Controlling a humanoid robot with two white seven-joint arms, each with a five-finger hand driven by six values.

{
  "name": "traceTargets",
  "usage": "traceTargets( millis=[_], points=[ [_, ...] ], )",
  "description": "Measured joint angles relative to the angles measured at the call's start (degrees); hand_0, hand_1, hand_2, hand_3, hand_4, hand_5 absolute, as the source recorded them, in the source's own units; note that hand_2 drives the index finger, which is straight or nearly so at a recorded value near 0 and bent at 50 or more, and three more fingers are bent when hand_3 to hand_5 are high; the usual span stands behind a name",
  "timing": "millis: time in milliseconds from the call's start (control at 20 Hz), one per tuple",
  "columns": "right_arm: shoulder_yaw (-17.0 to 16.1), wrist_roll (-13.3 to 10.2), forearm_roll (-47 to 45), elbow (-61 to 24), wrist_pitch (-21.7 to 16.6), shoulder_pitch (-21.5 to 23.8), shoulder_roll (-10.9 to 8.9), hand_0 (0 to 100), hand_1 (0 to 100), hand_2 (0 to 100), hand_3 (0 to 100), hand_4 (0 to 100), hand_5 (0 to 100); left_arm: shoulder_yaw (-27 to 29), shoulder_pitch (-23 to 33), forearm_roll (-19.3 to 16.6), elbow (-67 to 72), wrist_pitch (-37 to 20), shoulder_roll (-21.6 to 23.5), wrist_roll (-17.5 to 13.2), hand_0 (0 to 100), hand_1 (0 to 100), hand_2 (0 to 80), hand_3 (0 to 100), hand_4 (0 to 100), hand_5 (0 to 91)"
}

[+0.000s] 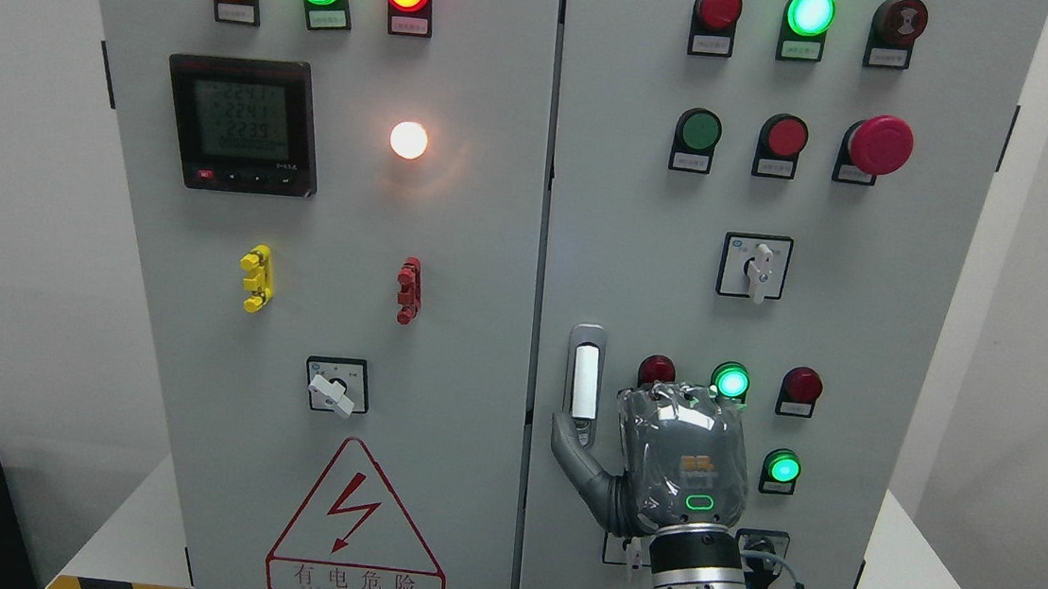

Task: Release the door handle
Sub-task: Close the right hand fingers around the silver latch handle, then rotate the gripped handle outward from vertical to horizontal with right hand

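Right hand at the door handle, thumb tip at its base.

The grey right robot hand (675, 460) shows its back, thumb stretched to the silver-and-white door handle (584, 380) near the grey right cabinet door's (627, 199) left edge; its other fingers are hidden, so I cannot tell its grip. Withdrawing carelessly could snag the handle or bump the green lit indicator lamp (731, 382).

The right hand (675, 460) is up against the right door (770, 307) of a grey cabinet. Its thumb (572, 446) points left and touches the bottom of the door handle (584, 380). Green lights glow near the hand.
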Motion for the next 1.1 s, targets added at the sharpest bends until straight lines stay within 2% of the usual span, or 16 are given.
traceTargets(
  millis=[1102],
  points=[
    [-0.8, -0.1, 0.0, -0.1, 0.0, 0.3, 0.0, 36, 0, 97, 100, 100, 96, 0.0, 0.0, 0.0, 0.0, 0.0, 0.0, 0.0, 12, 39, 0.0, 0, 0, 0.0]
  ],
)
